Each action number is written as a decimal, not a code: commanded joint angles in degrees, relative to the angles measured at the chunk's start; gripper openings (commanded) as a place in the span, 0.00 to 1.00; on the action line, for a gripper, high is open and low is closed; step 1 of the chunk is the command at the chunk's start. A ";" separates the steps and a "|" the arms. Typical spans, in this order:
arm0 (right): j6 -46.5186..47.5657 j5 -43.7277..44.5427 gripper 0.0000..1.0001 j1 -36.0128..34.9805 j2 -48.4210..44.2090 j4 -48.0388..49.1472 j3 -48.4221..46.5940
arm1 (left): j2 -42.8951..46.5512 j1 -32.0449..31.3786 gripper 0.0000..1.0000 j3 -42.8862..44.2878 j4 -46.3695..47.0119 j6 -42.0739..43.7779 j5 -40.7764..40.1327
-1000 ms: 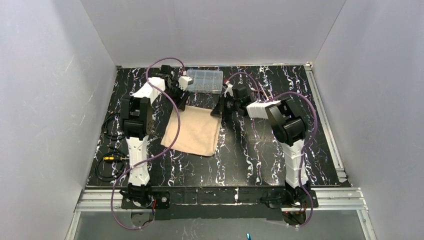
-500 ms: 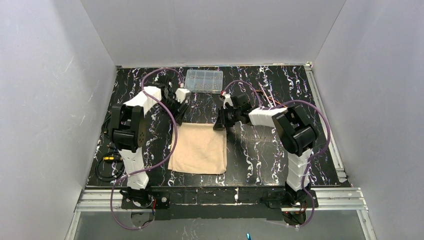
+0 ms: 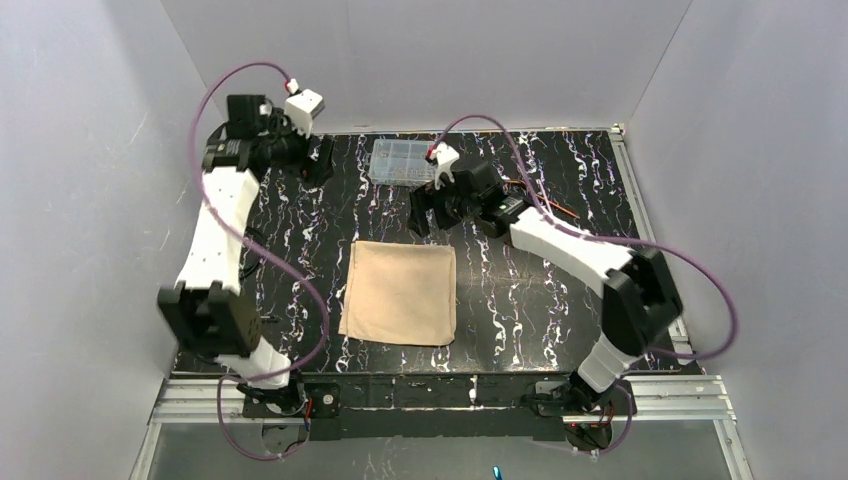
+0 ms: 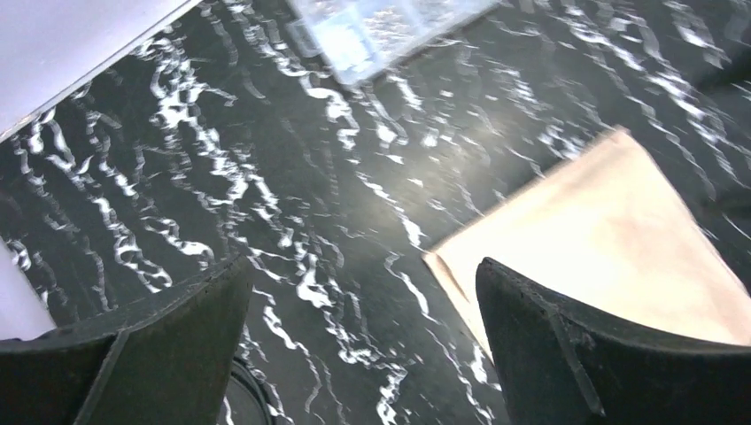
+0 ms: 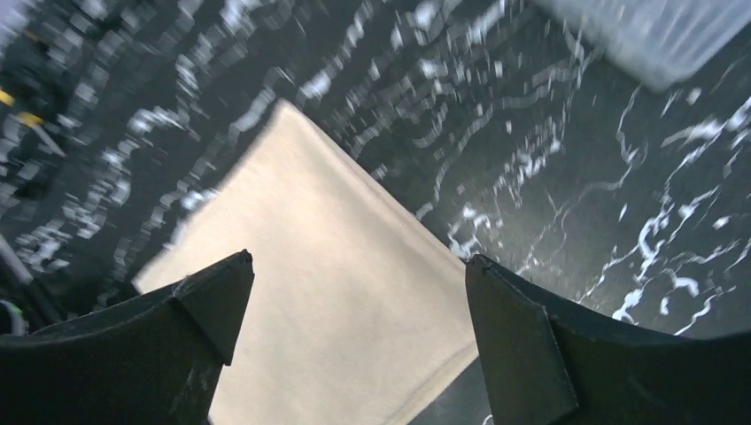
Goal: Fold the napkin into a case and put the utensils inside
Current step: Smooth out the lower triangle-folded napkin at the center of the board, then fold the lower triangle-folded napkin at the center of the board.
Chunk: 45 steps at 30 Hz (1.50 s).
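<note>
The napkin (image 3: 398,293) lies flat on the black marbled table as a beige folded square, with nothing holding it. My left gripper (image 3: 318,160) hangs raised over the table's back left, away from the cloth. In its wrist view the left gripper (image 4: 361,266) is open over bare table, with the napkin's corner (image 4: 593,239) to the right. My right gripper (image 3: 425,212) hovers just beyond the napkin's far right corner. Its wrist view shows the right gripper (image 5: 359,259) open above the napkin (image 5: 328,292) with nothing between the fingers. Thin copper utensils (image 3: 560,207) peek out behind the right forearm.
A clear plastic compartment box (image 3: 403,160) sits at the back centre, between the two grippers, and also shows as a blurred box (image 4: 372,27) and a box corner (image 5: 655,35) in the wrist views. Black cables (image 3: 250,245) lie near the left edge. White walls enclose the table.
Both grippers have opened and let go of the napkin's far edge. The left arm swung up and back left, the right lifted a little. The napkin now lies flat, nearer the front.
</note>
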<state>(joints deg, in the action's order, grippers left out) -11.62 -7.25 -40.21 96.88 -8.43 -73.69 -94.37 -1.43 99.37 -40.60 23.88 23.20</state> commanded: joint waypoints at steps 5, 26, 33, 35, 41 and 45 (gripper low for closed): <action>6.21 4.25 0.99 -2.32 -12.86 0.51 5.41 | 22.36 -0.84 0.89 -32.60 -7.91 20.50 18.44; 35.41 19.35 0.99 -31.97 -20.32 -3.68 30.81 | 46.46 -10.51 0.91 -70.60 -3.74 66.06 14.02; 34.78 15.95 0.99 -32.00 -18.85 1.14 33.93 | 42.28 -11.51 0.91 -72.72 1.70 70.19 14.99; 33.92 14.73 0.99 -32.01 -18.23 2.50 34.40 | 41.43 -11.58 0.91 -73.54 2.88 71.52 14.95; 31.30 12.23 0.99 -29.54 -16.61 6.93 35.44 | 37.92 -11.59 0.89 -74.19 6.11 73.09 14.49; 30.77 8.80 0.99 -26.05 -14.67 5.89 33.94 | 34.93 -11.66 0.88 -73.03 6.70 73.64 13.94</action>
<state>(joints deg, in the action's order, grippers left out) 20.73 5.48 -69.21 80.75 -5.32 -38.44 -57.43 -12.86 25.58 -34.52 95.50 36.58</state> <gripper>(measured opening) 0.985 0.883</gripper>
